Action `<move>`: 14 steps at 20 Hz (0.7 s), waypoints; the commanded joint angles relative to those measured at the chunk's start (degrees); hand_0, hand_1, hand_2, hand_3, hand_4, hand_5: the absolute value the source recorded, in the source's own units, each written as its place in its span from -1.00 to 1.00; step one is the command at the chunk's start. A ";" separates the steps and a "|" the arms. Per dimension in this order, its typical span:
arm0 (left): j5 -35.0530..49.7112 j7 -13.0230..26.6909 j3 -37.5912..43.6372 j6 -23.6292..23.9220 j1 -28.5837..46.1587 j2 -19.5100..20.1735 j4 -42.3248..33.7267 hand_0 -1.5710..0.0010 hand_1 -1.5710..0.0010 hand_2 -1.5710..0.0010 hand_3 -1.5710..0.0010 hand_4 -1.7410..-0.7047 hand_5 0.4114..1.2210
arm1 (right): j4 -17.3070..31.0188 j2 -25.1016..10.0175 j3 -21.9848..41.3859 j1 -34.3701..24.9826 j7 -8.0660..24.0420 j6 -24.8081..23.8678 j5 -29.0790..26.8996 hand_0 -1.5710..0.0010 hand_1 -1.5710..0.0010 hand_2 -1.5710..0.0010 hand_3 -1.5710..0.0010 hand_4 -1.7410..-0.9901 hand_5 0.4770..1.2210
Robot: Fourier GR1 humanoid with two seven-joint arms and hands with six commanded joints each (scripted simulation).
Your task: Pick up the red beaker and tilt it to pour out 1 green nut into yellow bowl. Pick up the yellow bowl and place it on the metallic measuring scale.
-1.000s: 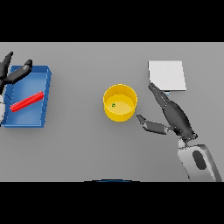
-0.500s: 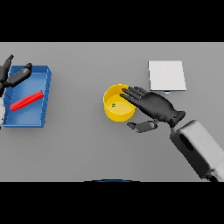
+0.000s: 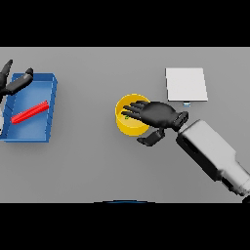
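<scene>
The yellow bowl point(image 3: 125, 125) stands at the table's middle, with a small green nut point(image 3: 127, 117) just showing inside it. My right hand point(image 3: 159, 114) lies over the bowl's right half, open. Its straight fingers point(image 3: 136, 108) reach across the rim, and its thumb point(image 3: 151, 138) hangs outside the bowl's near right wall. The red beaker point(image 3: 30, 112) lies on its side in the blue tray point(image 3: 48, 100) at the left. My left hand point(image 3: 13, 84) hovers open over the tray's far left corner. The metallic scale point(image 3: 185, 84) is a pale square at the back right.
The scale sits a short way behind and to the right of the bowl, just beyond my right wrist. My right forearm point(image 3: 215, 156) slants in from the lower right. Bare grey table lies between the tray and the bowl.
My right hand has swung left from beside the bowl to over its right half, fingers now crossing the rim. The bowl, tray, beaker and left hand have stayed put.
</scene>
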 commanded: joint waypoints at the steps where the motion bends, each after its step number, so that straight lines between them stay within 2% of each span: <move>1: 0.17 -1.71 0.19 -0.23 0.44 0.28 0.01 1.00 1.00 1.00 1.00 0.80 -0.29 | 0.84 0.23 0.54 -0.98 -0.17 0.87 0.21 1.00 1.00 1.00 1.00 0.54 -0.49; 5: 0.15 -1.57 0.26 -0.65 0.55 0.78 -0.11 1.00 1.00 1.00 1.00 0.81 -0.27 | 4.56 1.97 2.45 -3.57 1.07 2.90 1.44 1.00 1.00 1.00 1.00 0.50 -0.47; 10: -0.46 -0.90 -0.13 -0.45 0.59 0.74 -0.03 1.00 1.00 1.00 1.00 0.84 -0.26 | 9.00 2.30 3.30 -5.02 -0.69 2.91 2.03 1.00 1.00 1.00 0.97 0.45 -0.38; 12: -0.44 -1.21 -0.21 -0.51 0.67 0.61 0.10 1.00 1.00 1.00 1.00 0.84 -0.25 | 9.92 3.53 3.58 -5.14 1.02 3.05 2.33 1.00 0.98 0.95 0.90 0.35 -0.21; 13: -0.74 -1.80 -0.28 -0.30 0.30 0.57 0.58 1.00 1.00 1.00 1.00 0.83 -0.26 | 10.60 3.72 3.53 -5.64 0.91 2.72 2.47 0.94 0.92 0.89 0.83 0.28 -0.11; 14: -0.79 -1.97 -0.24 -0.36 0.24 0.72 0.69 1.00 1.00 1.00 1.00 0.83 -0.26 | 10.01 3.67 3.62 -5.62 0.07 2.90 2.31 0.75 0.77 0.76 0.73 0.15 0.11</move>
